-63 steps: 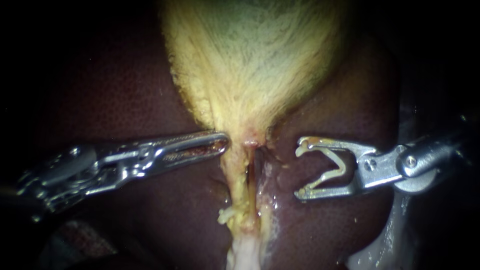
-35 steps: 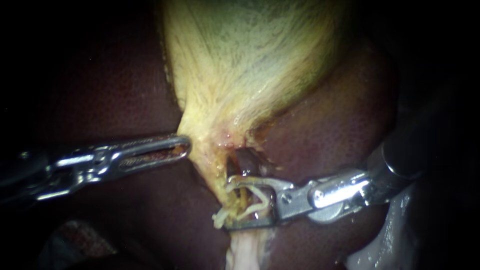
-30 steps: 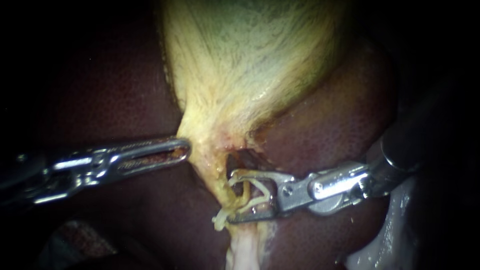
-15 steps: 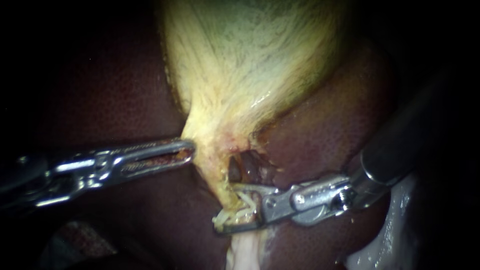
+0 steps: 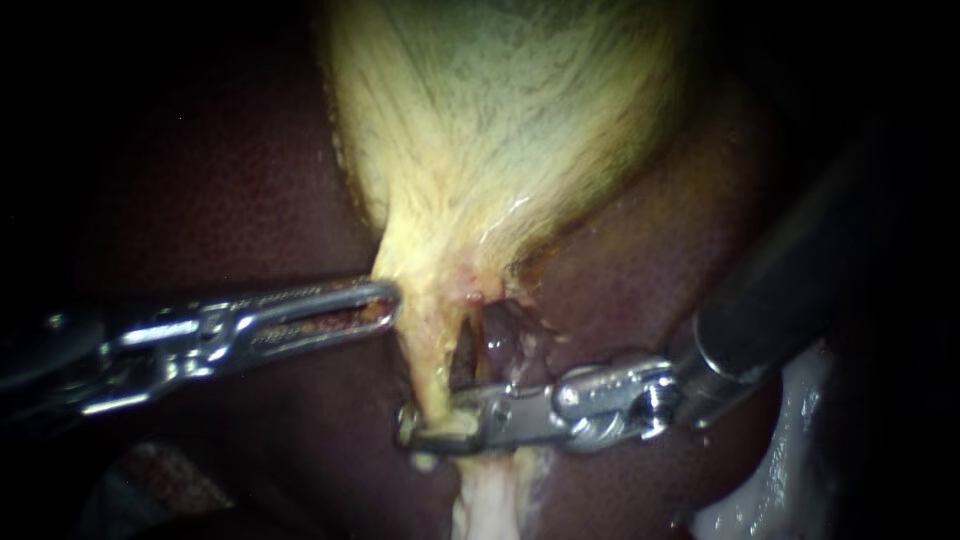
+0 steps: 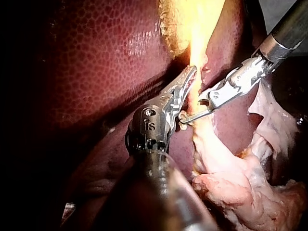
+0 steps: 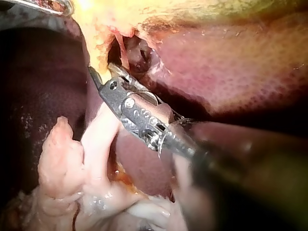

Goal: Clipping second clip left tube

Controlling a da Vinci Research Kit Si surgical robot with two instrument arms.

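Observation:
The yellow gallbladder narrows into a left tube and a darker right tube, with a dark gap between them. My right instrument comes in from the right, and its jaws are shut across the left tube low down. The clip between them is hidden. In the left wrist view the right instrument pinches the same yellow strand. My left instrument lies level, jaws shut on the gallbladder neck's left edge. In the left wrist view the left instrument grips beside the strand.
Dark red liver lies on both sides of the gallbladder. Pale fatty tissue hangs below the clipped spot, and more pale tissue shows in the left wrist view. A whitish wet patch sits at lower right.
My right instrument came in from the right with open jaws holding a clip, straddled the left tube, then closed on it. My left instrument drew the gallbladder neck leftward, then eased slightly right.

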